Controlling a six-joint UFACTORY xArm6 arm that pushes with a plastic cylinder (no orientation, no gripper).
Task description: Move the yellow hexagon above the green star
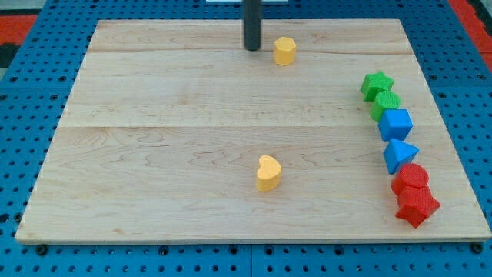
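Note:
The yellow hexagon point(285, 51) lies near the view's top, right of centre. My tip point(252, 48) rests on the board just left of it, a small gap apart. The green star point(377, 85) lies at the view's right, lower and further right than the hexagon, at the top of a column of blocks.
Below the green star run a green round block point(387, 103), a blue cube point(397, 124), a blue triangle point(399, 154), a red round block point(412, 178) and a red star point(417, 205). A yellow heart point(268, 172) lies below centre. The wooden board point(154, 138) sits on blue pegboard.

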